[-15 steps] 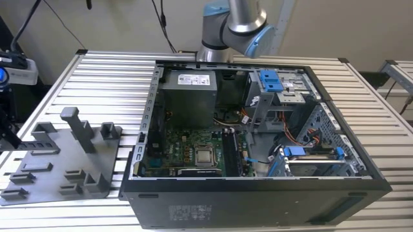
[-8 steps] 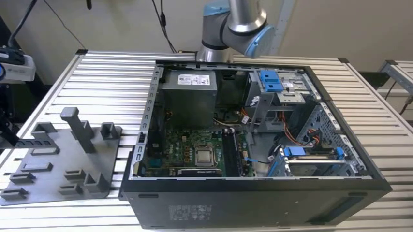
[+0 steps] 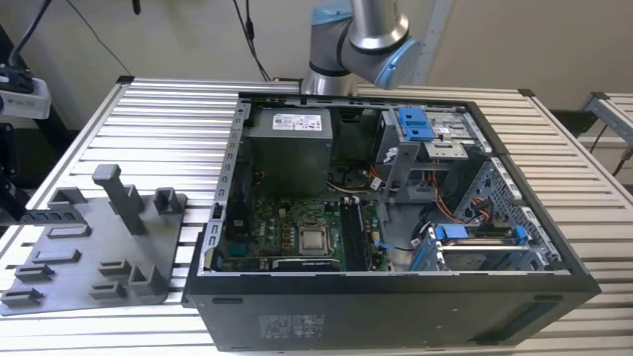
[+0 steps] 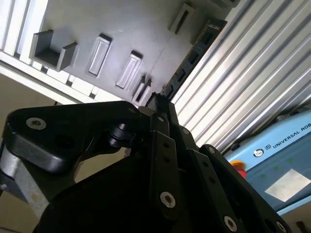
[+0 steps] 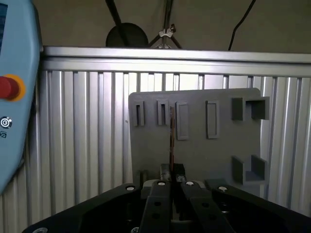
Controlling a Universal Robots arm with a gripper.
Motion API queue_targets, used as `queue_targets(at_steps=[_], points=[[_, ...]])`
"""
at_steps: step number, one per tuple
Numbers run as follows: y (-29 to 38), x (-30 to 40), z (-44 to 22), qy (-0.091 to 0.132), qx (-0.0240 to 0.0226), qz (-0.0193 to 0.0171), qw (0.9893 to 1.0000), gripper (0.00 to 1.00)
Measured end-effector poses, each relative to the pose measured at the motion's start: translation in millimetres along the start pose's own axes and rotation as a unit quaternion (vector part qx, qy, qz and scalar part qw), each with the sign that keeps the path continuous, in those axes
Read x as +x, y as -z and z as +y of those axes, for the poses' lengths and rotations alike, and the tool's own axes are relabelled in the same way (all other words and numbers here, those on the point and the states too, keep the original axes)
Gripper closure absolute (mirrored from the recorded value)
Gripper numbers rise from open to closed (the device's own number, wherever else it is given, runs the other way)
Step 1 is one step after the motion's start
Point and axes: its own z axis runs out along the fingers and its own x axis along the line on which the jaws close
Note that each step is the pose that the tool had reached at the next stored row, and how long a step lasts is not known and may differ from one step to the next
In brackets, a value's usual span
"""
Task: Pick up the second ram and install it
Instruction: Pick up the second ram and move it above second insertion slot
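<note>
End effector (image 5: 171, 171) pinches the second ram (image 5: 171, 136) edge-on, the fixture tray (image 5: 204, 155) on the desk (image 5: 73, 145) beyond. Pickup looks done; seating it calls for exact slot alignment.

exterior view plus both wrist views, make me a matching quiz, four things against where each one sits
Things
1. second ram
2. grey fixture tray
3. processor
4. power supply

Places
A. on the slatted table, at the exterior view's left of the computer case
B. in the middle of the green motherboard
C. edge-on between the fingers of the hand, above the tray
D. inside the case, farther from the exterior camera than the motherboard

Pairs: 1-C, 2-A, 3-B, 4-D
</note>
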Motion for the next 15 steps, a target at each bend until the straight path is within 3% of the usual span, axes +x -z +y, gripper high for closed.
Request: queue_targets(at_steps=[15], points=[[12.4,-0.2,0.2,0.0,0.0,0.0,1.0,0.86]])
